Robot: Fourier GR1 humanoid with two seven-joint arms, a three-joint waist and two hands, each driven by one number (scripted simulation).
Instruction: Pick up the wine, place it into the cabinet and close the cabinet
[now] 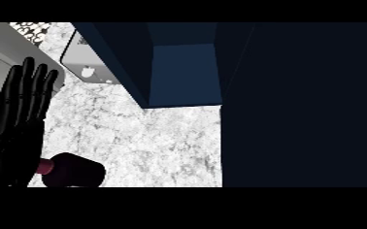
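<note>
Wine bottle point(72, 171) stands upright on the counter point(158, 140) — likely heavy, slick glass, so grab mid-body; left hand point(25, 111) flat, holding nothing.

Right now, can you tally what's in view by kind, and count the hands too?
Wine bottle: 1, standing on the counter at lower left
Cabinet: 1, dark blue, open
Appliance: 1, white, by the wall
Left hand: 1, open, fingers up
Total: 4
</note>
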